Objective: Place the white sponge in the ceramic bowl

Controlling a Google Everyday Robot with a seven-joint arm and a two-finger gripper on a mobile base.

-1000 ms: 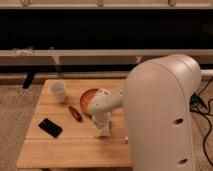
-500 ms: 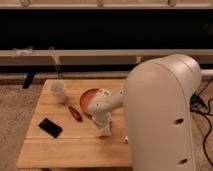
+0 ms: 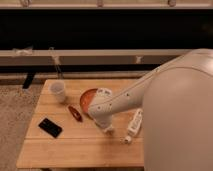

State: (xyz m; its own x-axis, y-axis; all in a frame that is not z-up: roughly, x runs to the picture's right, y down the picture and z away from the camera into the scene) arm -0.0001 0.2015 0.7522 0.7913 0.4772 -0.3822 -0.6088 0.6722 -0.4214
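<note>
Camera view looks down on a wooden table [image 3: 75, 150], and my arm [image 3: 131, 96] reaches in from the right, where my big white body fills that side of the scene. My gripper [image 3: 107, 128] points down and sits low over the tabletop near the middle, just in front of the ceramic bowl [image 3: 86, 101]. Whether it is spread or closed I cannot tell. A pale patch lies at its tip, and I cannot say if that is the white sponge or part of me. The bowl is orange-red and shallow and stands upright on the table, with its right side hidden behind my wrist. What lies in it I cannot make out. A small white cup [image 3: 58, 92] stands upright to the left of the bowl, apart from it. A small dark red object [image 3: 75, 113] lies just beside the bowl's near left edge. A black phone [image 3: 50, 127] lies flat farther left, toward the front. A long white object [image 3: 134, 125] lies on the table to the right of my gripper, near it.
</note>
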